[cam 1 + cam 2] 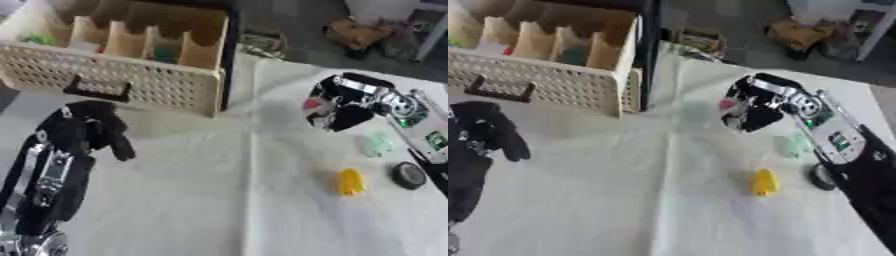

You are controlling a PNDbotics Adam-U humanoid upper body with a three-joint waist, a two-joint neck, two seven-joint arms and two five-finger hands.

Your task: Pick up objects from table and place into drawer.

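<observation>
By drawer: no legible txt.

No words, numbers, brand marks or signs can be read anywhere here. The nearest thing to a label is a small white patch with dark marks on the green panel set into the robot's right forearm, but the marks are too blurred to make out as letters. The perforated front of the cream drawer carries only a dark handle and no writing. The yellow object, the pale green object and the round dark object on the white table cloth show no print.
</observation>
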